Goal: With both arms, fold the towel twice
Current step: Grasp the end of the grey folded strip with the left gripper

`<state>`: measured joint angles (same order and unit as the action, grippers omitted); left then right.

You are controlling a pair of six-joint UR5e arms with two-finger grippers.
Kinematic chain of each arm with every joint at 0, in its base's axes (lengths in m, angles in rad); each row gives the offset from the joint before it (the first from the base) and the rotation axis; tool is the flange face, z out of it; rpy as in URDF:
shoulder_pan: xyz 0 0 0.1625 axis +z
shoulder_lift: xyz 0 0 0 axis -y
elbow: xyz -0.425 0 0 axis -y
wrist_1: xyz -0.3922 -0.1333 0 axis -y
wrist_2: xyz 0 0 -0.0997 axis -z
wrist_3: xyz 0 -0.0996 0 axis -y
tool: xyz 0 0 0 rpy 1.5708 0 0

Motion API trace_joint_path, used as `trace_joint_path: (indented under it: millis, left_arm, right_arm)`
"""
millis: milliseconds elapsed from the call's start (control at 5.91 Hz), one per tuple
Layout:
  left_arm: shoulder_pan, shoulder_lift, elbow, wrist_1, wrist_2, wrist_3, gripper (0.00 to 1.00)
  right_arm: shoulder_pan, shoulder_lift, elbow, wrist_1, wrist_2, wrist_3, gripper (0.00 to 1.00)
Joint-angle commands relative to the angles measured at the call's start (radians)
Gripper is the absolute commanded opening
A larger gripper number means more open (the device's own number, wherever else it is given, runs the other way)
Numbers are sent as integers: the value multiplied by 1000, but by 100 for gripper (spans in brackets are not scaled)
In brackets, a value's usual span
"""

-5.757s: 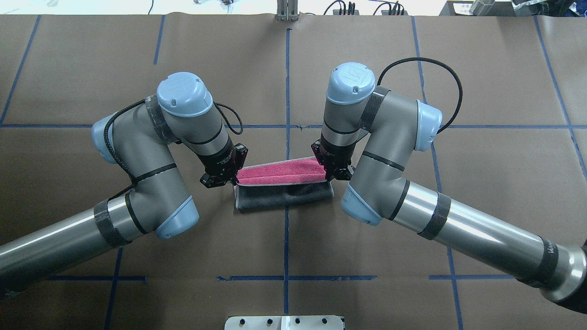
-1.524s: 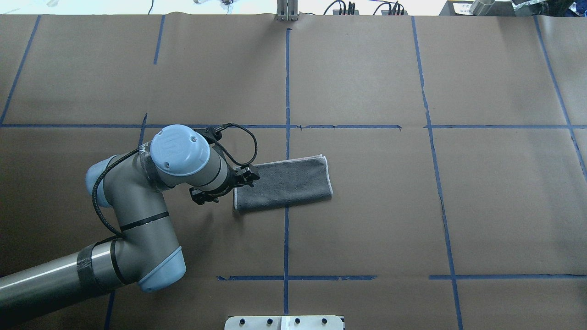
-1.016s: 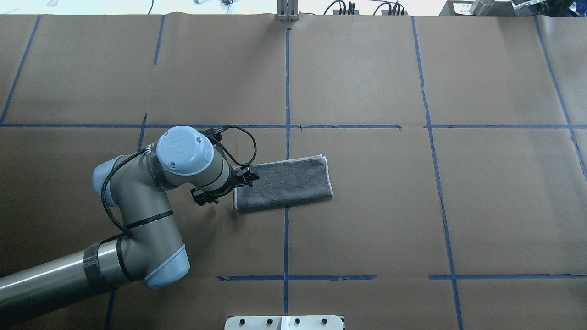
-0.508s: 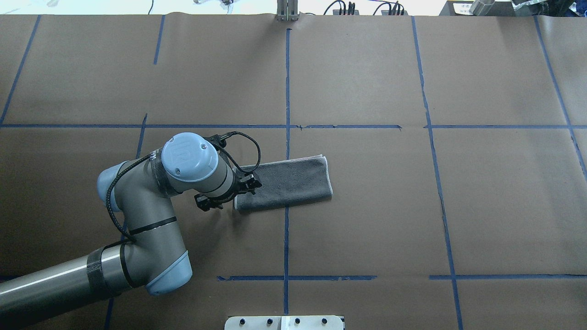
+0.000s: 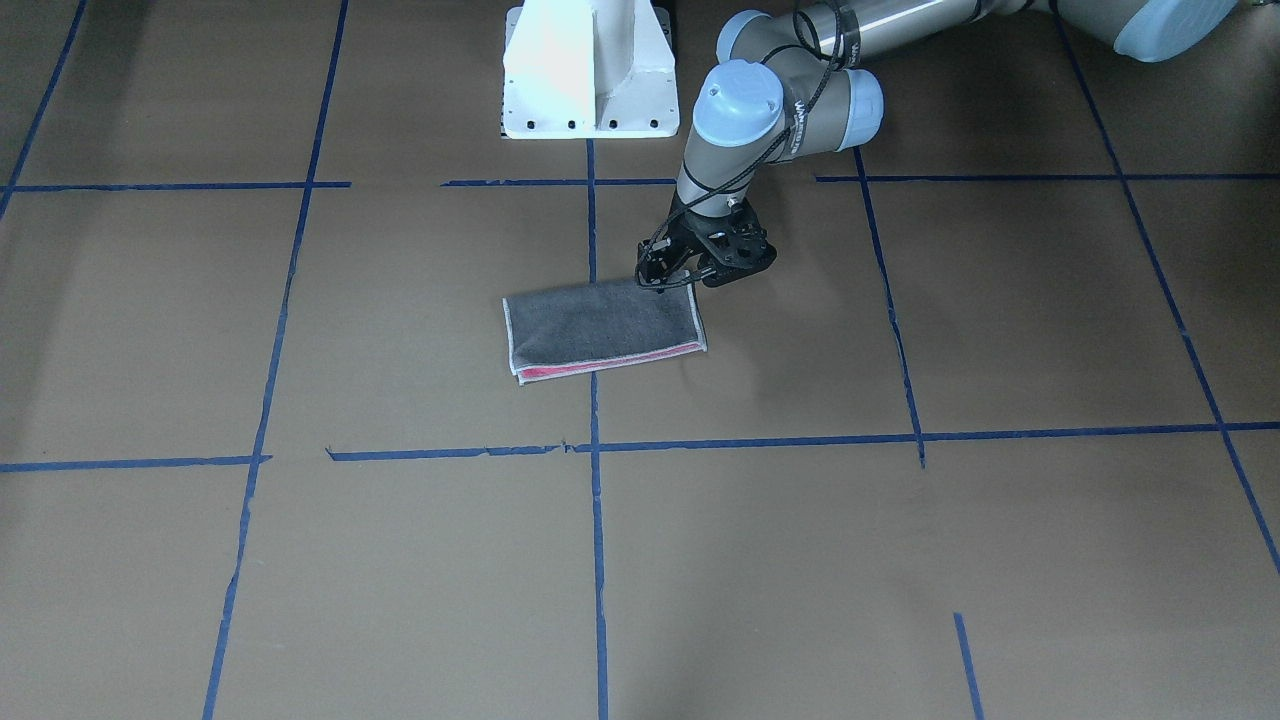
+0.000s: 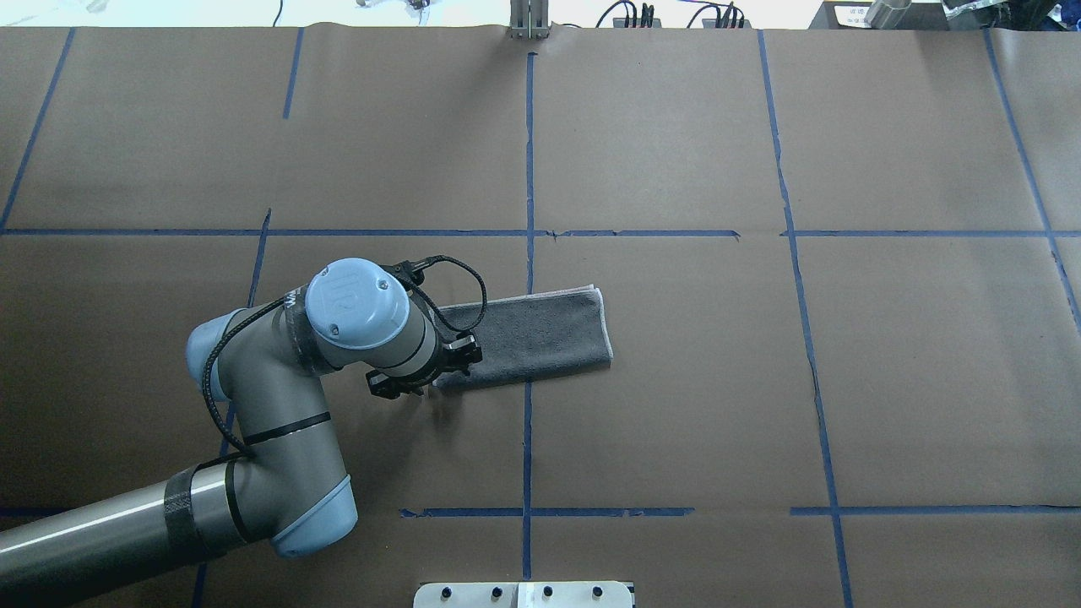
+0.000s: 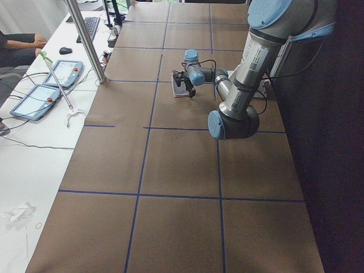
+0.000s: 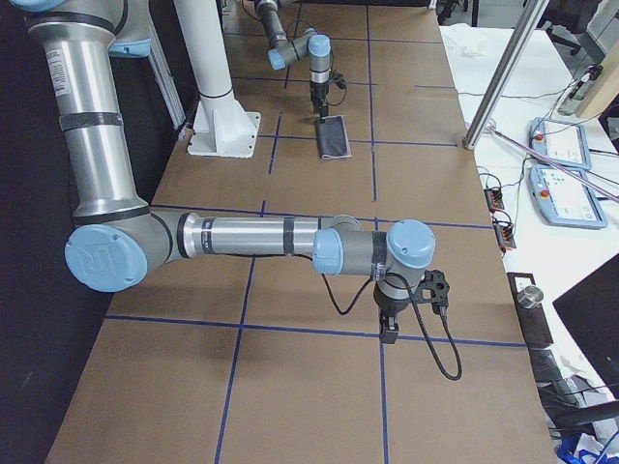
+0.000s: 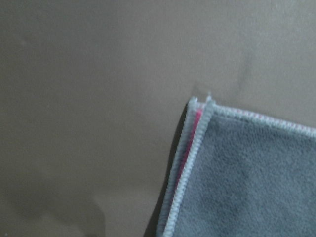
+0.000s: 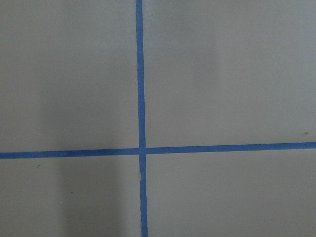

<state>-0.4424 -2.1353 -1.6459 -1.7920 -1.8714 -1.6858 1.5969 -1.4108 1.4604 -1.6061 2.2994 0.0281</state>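
While my left black claw hand (image 6: 426, 373) hangs at a corner of the small dark grey terry towel (image 5: 600, 325), it is open, not clenched. Folded, pink edge showing, the towel lies flat on the brown tabletop (image 5: 900, 550). My right hand (image 8: 389, 327), well apart: likewise open.

Even light, soft shadows; towel (image 9: 242, 187) close-up blurry.
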Motion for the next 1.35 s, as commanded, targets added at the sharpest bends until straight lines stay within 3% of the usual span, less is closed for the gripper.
trace_joint_path:
  millis: [0,339,508,677,847,1185]
  left_arm:
    - [1,0,0,0,0,0,53]
    - [1,-2,0,-1,0,-6,29]
    - [1,-3,0,-1,0,-3,12]
    - [1,-5,-2,0,0,0,5]
    - [2,-8,-6,8,0,6,0]
    - [-1,-26,-21,55,9,106,0]
  right_arm:
    - [0,1,0,0,0,1,100]
    - [0,3,0,0,-2,0,100]
    - [0,3,0,0,-2,0,100]
    - [0,1,0,0,-2,0,100]
    - [0,1,0,0,-2,0,100]
    - [0,1,0,0,-2,0,100]
